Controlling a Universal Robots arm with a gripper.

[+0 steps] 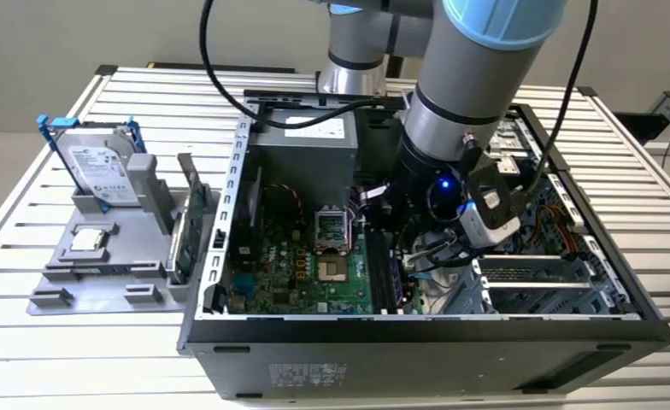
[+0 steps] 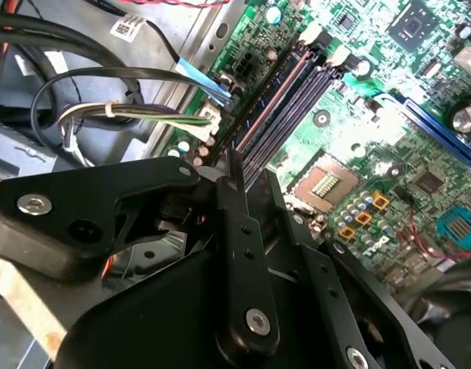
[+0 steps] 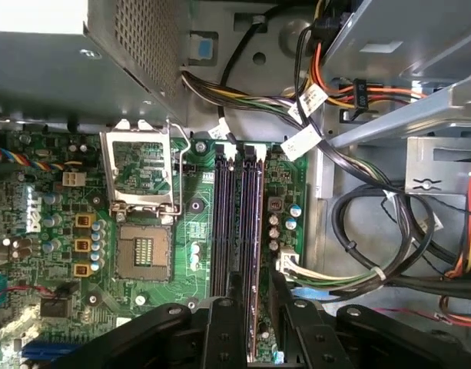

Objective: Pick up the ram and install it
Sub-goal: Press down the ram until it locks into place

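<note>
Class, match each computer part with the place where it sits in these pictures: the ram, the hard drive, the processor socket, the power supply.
Parts:
1. ram
2. hard drive
3. processor socket
4. power supply

Places:
a. upright in a blue bracket on the grey holder, outside the case
b. grey metal box at the case's far end
c. edge-up along a memory slot
d. on the motherboard, lid raised

Pairs: 1-c, 2-a, 3-d, 4-b
</note>
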